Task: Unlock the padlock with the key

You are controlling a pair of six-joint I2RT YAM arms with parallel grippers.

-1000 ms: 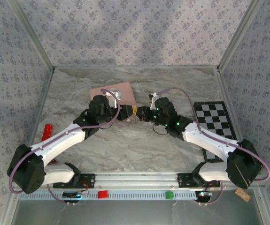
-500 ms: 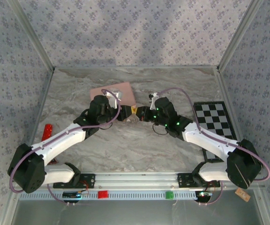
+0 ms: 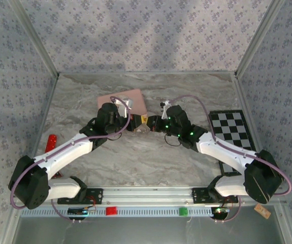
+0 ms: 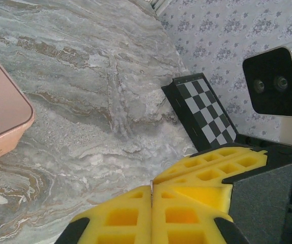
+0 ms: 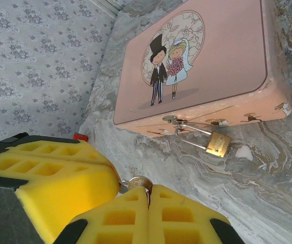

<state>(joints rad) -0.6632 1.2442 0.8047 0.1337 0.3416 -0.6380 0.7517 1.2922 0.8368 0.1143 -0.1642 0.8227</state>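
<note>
The key [image 5: 139, 181] is a small pale metal piece whose round head pokes out above my right gripper [image 5: 149, 189], which is shut on it. My left gripper [image 4: 151, 187] is shut too, with a thin metal edge of the key [image 4: 151, 186] in the seam between its yellow pads. Both grippers meet tip to tip over the table's middle, left gripper [image 3: 138, 124] against right gripper [image 3: 151, 123]. The brass padlock [image 5: 218, 144] lies on the marble. Its silvery shackle is hooked through the latch of the pink tin [image 5: 201, 56], apart from both grippers.
The pink tin [image 3: 130, 99] lies flat behind the left arm. A black-and-white checkerboard [image 3: 232, 129] sits at the right. A red block [image 3: 51, 143] lies near the left wall. Patterned walls close in the marble table [image 3: 146, 157] on three sides.
My left gripper's jaws have closed onto the key that the right gripper holds. Both arms have stayed almost where they were.
</note>
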